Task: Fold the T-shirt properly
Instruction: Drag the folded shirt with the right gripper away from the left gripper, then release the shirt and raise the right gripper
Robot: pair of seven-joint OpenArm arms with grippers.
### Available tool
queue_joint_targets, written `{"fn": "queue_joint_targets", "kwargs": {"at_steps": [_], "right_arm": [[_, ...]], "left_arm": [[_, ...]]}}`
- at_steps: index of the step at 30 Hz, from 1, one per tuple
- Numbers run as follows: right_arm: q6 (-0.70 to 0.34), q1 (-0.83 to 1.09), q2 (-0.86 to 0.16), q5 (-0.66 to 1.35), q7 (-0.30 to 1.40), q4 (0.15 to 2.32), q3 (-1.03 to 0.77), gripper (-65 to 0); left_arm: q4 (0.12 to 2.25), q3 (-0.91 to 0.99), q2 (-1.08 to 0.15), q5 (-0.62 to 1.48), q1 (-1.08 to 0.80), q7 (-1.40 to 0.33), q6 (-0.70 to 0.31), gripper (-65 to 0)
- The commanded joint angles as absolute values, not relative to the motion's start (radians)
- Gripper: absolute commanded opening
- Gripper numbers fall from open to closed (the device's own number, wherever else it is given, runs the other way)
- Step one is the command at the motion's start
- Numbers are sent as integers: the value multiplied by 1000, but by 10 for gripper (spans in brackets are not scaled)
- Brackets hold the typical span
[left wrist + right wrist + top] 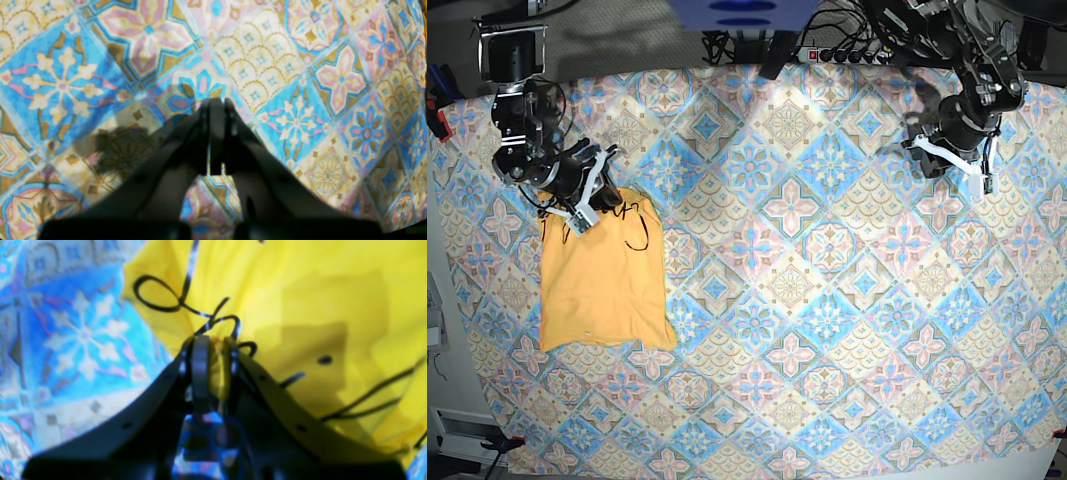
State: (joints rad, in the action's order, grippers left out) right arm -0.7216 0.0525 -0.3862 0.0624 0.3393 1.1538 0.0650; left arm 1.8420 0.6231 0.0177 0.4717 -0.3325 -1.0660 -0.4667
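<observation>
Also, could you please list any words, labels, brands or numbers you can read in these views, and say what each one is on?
No text can be read in any view.
T-shirt: black cursive script, but only loops and strokes show beside the right gripper, which is shut on a fold of the cloth; no word can be made out.
Tablecloth: tile pattern only, no lettering.
Left gripper: no markings visible.
</observation>
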Motion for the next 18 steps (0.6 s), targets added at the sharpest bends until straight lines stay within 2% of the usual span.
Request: {"fn": "queue_joint_targets", "kwargs": {"at_steps": [1, 8, 18], "right_arm": [[-698, 53, -406, 24, 387, 1156, 54, -576], [-698, 54, -406, 25, 387, 1185, 54, -576], [-698, 153, -401, 30, 435, 1448, 51, -576]], "left_arm": [[1856, 625, 12, 486, -331, -1049, -467, -650], [1856, 625, 15, 486, -331, -1049, -467, -650], [1856, 625, 15, 487, -337, -1049, -467, -650]]}}
